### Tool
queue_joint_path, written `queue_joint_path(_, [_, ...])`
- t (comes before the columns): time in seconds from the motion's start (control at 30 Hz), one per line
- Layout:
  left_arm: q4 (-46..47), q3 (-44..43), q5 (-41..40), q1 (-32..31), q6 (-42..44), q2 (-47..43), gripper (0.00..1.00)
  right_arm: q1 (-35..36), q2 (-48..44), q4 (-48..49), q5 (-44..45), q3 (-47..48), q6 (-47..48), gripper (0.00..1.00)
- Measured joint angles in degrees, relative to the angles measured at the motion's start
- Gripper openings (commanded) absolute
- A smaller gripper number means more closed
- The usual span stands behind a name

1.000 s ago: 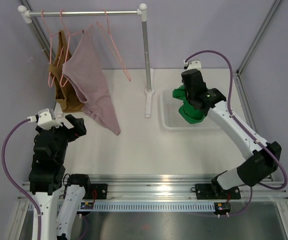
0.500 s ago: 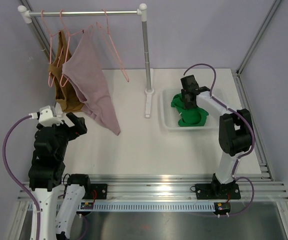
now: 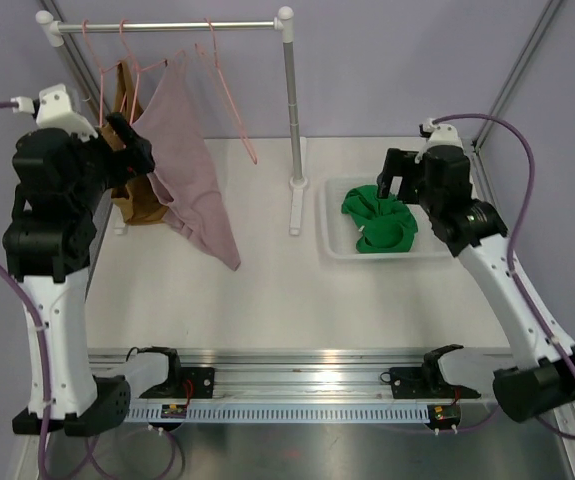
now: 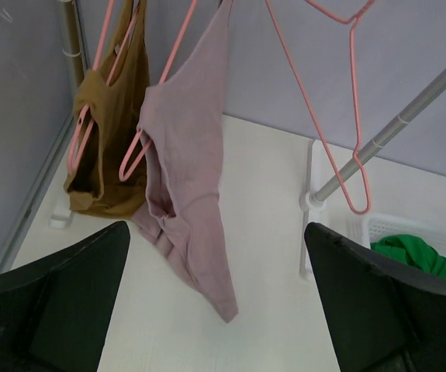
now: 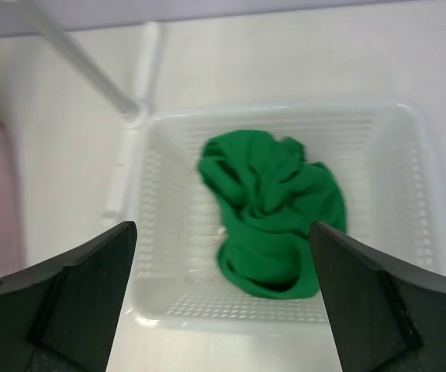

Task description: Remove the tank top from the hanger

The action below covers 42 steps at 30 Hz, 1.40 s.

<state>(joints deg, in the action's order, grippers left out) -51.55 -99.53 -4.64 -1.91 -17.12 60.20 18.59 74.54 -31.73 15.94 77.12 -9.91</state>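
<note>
Right end effector (image 3: 392, 185) went from clamped to wide over the basket (image 3: 325, 225) at centre right, so the green top (image 3: 379, 222) is dropped off. Left end effector (image 3: 132, 150), wide and empty, has swung up to the upper left beside the mauve tank top (image 3: 187, 170), still on its pink hanger (image 4: 133, 159), likely next. Brown top (image 3: 132, 205) and wall crowd the left, spare hanger (image 3: 232, 100) and post (image 3: 292, 110) the right; the exit is down toward the bench (image 3: 267, 290).

Mauve tank top (image 4: 191, 147) on 1 pink hanger (image 4: 179, 37), brown top (image 4: 102, 139) beside; green cloth (image 4: 413, 256) probably in basket (image 4: 362, 229).
</note>
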Motion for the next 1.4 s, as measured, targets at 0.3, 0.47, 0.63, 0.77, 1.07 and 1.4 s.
queue_joint_path(0.3, [-2.05, -24.04, -0.83, 0.22, 7.06, 25.55, 0.99, 0.13, -21.77, 12.68, -32.0, -17.73, -9.18, 0.98])
queue_joint_path(0.47, [1.62, -24.5, -1.07, 1.75, 11.61, 33.31, 0.99, 0.15, -21.29, 16.09, -42.66, -23.17, -14.23, 0.94])
queue_joint_path(0.63, [7.17, -24.52, 2.1, 6.51, 12.41, 39.15, 0.99, 0.15, -22.1, 17.53, -48.26, -24.63, -16.48, 0.94])
queue_joint_path(0.77, [9.14, -28.0, 6.6, 9.16, 12.5, 43.91, 0.9, 0.15, -24.72, 18.18, -50.49, -25.73, -16.96, 0.93])
queue_joint_path(1.07, [10.49, -30.64, 16.33, 9.92, 10.67, 48.78, 0.28, 0.15, -25.53, 18.58, -51.67, -25.73, -16.87, 0.92])
queue_joint_path(1.4, [10.84, -30.67, 18.91, 10.23, 8.48, 48.76, 0.0, 0.15, -25.92, 18.58, -51.67, -25.73, -16.9, 0.91])
